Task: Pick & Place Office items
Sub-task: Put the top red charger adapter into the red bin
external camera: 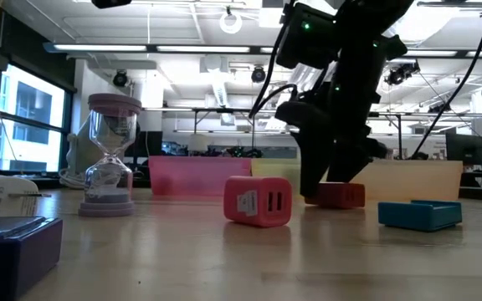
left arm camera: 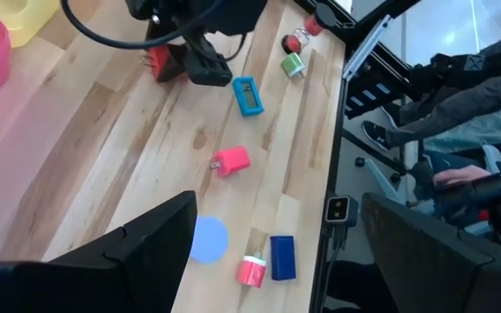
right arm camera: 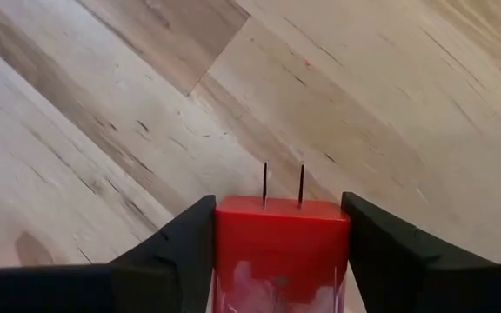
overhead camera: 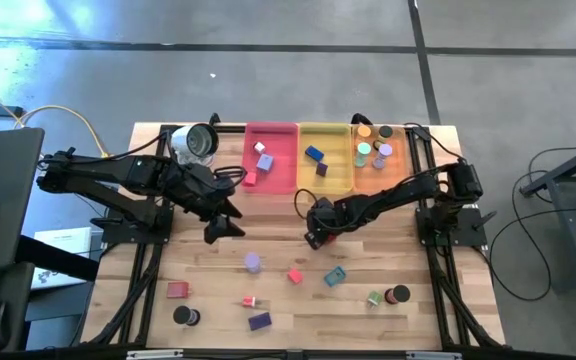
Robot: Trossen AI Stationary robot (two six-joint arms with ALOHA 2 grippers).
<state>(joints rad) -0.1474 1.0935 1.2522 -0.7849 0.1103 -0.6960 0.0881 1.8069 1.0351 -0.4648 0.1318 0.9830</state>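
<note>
Right gripper [right arm camera: 281, 239] fingers [right arm camera: 177, 252] clenched on red plug block [right arm camera: 281, 248], low over tabletop [right arm camera: 103, 130]; left gripper [left arm camera: 272, 252] fingers spread, empty.

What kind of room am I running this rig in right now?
Probably a robotics lab or workshop. The low view shows an open hall with ceiling strip lights and benches with equipment behind; the high view shows a bare concrete floor round the wooden table.

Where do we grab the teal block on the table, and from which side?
Top-down, fingers on the two long sides of the teal block, across its narrow width. It lies flat, broad face up, with nothing touching it. The left gripper is open and free; the right gripper is shut on a red block.
</note>
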